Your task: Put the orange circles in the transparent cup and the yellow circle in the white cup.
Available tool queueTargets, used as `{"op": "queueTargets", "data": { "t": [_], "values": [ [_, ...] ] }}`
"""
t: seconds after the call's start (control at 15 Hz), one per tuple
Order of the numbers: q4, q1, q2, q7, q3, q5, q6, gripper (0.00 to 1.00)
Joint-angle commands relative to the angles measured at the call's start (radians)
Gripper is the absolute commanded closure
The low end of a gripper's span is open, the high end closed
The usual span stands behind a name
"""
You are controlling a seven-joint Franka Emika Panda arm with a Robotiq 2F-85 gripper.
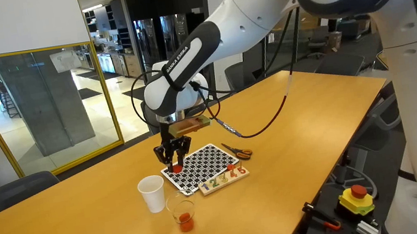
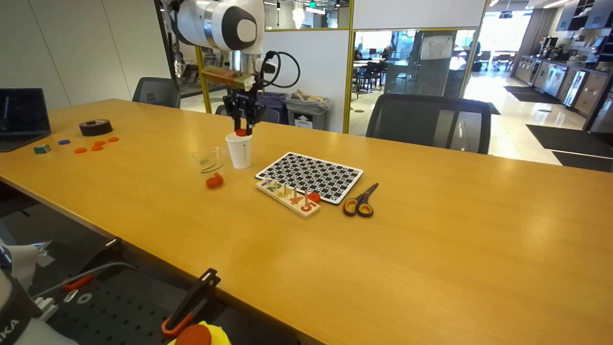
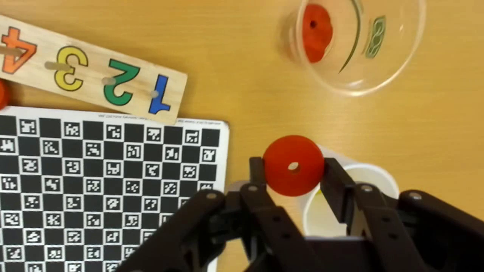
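Note:
My gripper [image 1: 175, 167] is shut on an orange circle [image 3: 281, 166], held flat between the fingertips above table height. In the wrist view, the white cup [image 3: 378, 179] is lower and to the right of the held disc, partly hidden by my right finger. A sliver of the yellow circle [image 3: 318, 192] shows inside it. The white cup stands upright in both exterior views [image 1: 152, 193] [image 2: 239, 152]. The transparent cup [image 1: 176, 210] stands near it, with orange circles [image 2: 214, 181] at its bottom. Another orange circle [image 2: 314, 197] lies by the number board.
A wooden number board with pegs [image 1: 224, 180] lies against a checkered board [image 2: 311, 175]. Scissors [image 2: 360, 203] lie beside them. Farther along the table are several orange discs [image 2: 97, 148], a blue disc [image 2: 63, 142], a green block [image 2: 42, 149], black tape [image 2: 96, 127] and a laptop [image 2: 24, 117].

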State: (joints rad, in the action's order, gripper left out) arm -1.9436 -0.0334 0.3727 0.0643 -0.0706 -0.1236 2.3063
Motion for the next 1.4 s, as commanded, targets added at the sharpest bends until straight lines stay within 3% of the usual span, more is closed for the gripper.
{"op": "queueTargets", "data": {
  "t": [0.0,0.47,1.2,1.27,1.33],
  "values": [
    [-0.15,-0.008,-0.138,-0.106,-0.042,-0.03,-0.002,0.82],
    [-0.212,-0.019,-0.134,-0.27,-0.092,-0.073,-0.017,0.82],
    [-0.215,-0.049,-0.074,-0.207,-0.073,0.024,0.112,0.82],
    [-0.215,-0.051,-0.072,-0.2,-0.071,0.032,0.12,0.76],
    [-0.215,-0.054,-0.072,-0.186,-0.067,0.041,0.127,0.33]
  ]
}}
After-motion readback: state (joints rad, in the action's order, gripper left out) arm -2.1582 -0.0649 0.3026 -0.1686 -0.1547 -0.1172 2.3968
